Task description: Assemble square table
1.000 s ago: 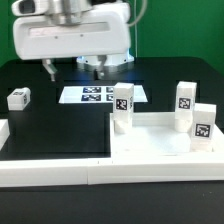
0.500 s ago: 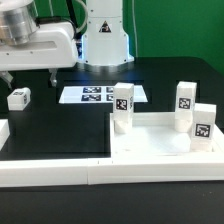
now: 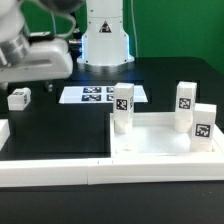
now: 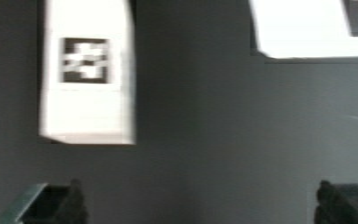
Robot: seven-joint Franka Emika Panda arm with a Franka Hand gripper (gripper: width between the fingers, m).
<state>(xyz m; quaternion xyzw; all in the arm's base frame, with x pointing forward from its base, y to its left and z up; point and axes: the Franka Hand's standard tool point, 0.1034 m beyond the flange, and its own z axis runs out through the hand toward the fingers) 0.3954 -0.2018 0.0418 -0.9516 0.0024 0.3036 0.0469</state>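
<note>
The square table top (image 3: 160, 140) lies at the near right part of the black table (image 3: 60, 130), up against the white border rails (image 3: 60, 168) along the near edge, and three legs (image 3: 122, 108) already stand upright in its corner sockets, one at its far left corner, two toward the right side. The fourth leg (image 3: 19, 97) lies loose on its side near the table's left edge, well apart from the top, with the marker board (image 3: 100, 95) between them toward the far edge. The arm hangs over that left part, and in the wrist view the loose leg (image 4: 87, 75) lies lengthwise ahead of the gripper (image 4: 202, 205), whose fingers (image 4: 60, 200) are spread wide with nothing between them; a corner of the marker board (image 4: 318, 28) shows beside the leg. The step in hand looks like fetching the last leg; the next move likely calls for centring the open jaws across the leg's narrow sides, lowering, and closing before carrying it to the vacant near left socket
</note>
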